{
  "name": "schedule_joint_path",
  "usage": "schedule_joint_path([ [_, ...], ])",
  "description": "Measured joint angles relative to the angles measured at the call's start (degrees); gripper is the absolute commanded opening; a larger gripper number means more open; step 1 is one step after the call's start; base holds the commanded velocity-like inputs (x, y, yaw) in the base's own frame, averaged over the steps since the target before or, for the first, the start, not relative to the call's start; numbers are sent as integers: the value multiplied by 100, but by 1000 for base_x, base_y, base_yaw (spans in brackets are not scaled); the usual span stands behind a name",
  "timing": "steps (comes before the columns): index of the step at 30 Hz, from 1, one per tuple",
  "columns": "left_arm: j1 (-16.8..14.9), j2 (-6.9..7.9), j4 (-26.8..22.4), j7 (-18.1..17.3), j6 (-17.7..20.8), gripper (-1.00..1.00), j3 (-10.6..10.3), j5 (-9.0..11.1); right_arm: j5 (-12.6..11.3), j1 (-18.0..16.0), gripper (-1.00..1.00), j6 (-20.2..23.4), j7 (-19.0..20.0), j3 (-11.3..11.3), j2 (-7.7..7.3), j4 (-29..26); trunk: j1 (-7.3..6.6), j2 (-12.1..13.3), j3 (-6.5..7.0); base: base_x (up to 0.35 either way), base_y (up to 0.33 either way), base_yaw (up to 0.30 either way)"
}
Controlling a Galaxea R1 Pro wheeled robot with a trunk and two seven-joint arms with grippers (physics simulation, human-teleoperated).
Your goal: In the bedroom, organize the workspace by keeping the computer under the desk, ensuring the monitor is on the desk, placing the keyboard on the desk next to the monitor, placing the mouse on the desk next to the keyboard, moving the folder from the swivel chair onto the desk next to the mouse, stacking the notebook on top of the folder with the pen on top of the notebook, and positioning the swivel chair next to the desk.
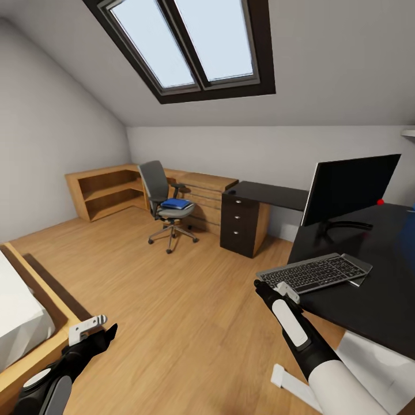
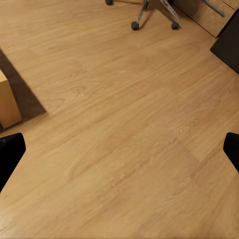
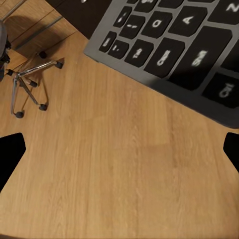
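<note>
The black monitor [image 1: 351, 190] stands on the black-topped desk [image 1: 380, 300] at the right. In front of it lies the silver keyboard [image 1: 314, 272], its near corner hanging over the desk edge, and a thin grey notebook [image 1: 362, 266] pokes out from under its right end. My right gripper [image 1: 272, 286] is open just below that corner, which looms close in the right wrist view as the keyboard [image 3: 169, 50]. Across the room the swivel chair [image 1: 164, 199] carries the blue folder [image 1: 176, 203]. My left gripper [image 1: 95, 328] hangs open over bare floor.
The desk's black drawer unit [image 1: 242, 222] stands to the right of the chair. Low light-wood cabinets [image 1: 109, 190] line the far corner. A bed [image 1: 17, 323] with a wooden frame is at my left. A small red object [image 1: 380, 202] sits beside the monitor. Wood floor stretches toward the chair.
</note>
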Motion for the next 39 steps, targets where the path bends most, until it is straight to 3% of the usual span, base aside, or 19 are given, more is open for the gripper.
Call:
schedule_joint_path([
  [39,0,-2,0,-1,9,100,-5,0,0,-1,100,0,0,0,0,0,1,0,0,57,46,0],
])
